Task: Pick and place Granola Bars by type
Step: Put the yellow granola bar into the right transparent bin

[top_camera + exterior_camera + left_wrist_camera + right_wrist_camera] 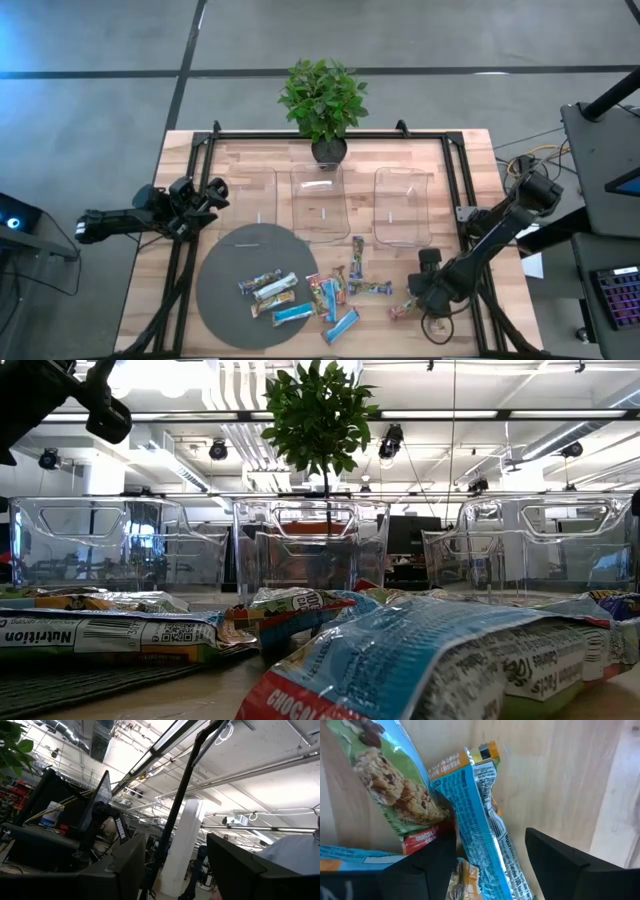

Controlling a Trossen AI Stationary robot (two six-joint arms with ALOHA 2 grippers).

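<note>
Taking the round grey mat (228, 282) as the landmark and going left to right: the left gripper (207, 197) waits off the mat's upper-left edge, raised above the worktop (450, 175), its fingers partly open and holding nothing, the camera on it looking up at the ceiling. On the mat's right half lie several Granola Bars (272, 292), and the rest of them spill off its right edge onto the bare wood in a loose, partly overlapping cluster. Beyond the mat, three clear plastic trays (320, 205) stand in a row, with a potted plant (322, 100) behind the middle one. Farthest right of the mat, the right gripper (422, 295) is down at the cluster's right end, fingers apart and straddling a blue-wrapped bar (482, 832) that lies partly over a green-wrapped bar (390, 780); the fingers do not appear to be pressing it yet. The bars look light, and their foil wrappers are glossy, crinkled and probably slippery, with flat crimped ends that would fold if pinched. The firm middle of the bar, taken across its narrow width, seems the best hold, gently enough not to crush the granola. The worktop is pale planked wood; the mat looks matte and faintly ribbed.
</note>
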